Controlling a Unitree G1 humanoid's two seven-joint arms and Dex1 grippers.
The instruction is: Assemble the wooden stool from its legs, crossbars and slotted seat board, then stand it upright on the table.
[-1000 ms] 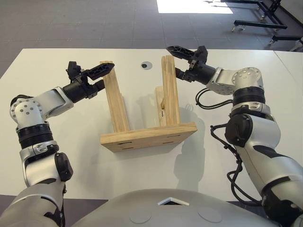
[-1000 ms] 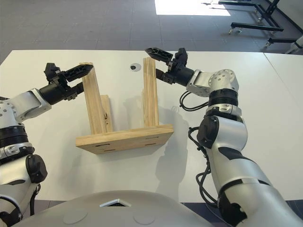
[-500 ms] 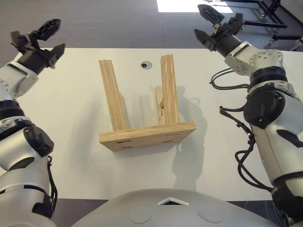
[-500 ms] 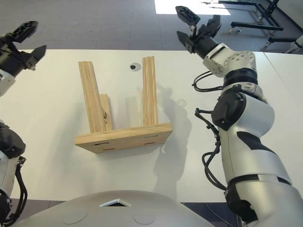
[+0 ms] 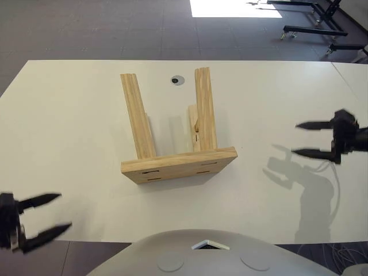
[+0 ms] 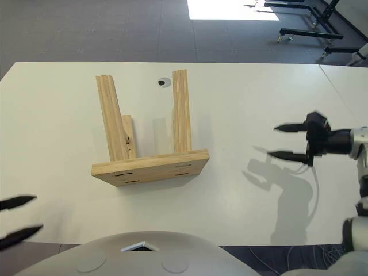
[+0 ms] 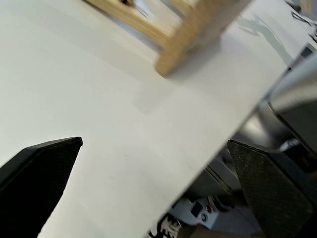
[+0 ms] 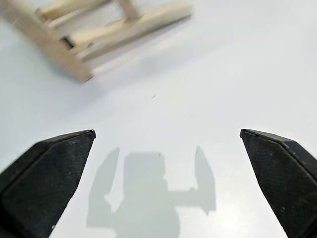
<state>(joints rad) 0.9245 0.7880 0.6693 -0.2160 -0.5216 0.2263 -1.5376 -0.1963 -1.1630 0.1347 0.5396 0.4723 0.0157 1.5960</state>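
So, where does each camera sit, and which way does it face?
Left eye: on head, facing down at stool, table; left gripper, right gripper at edges.
Right eye: beside it, same scene.
Left wrist: on left arm, facing stool; own fingers.
Right wrist: on right arm, facing stool; own fingers.
Shared: all show the stool.

A small round disc (image 5: 177, 80) lay flat. Beyond it stretched grey floor (image 5: 86, 29) with a bright patch (image 5: 230, 7) and black wheeled frames (image 5: 316, 29).

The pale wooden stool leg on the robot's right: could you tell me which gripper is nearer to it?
Right. The right gripper hangs out to that leg's right; the left gripper is farther, at the table's near edge.
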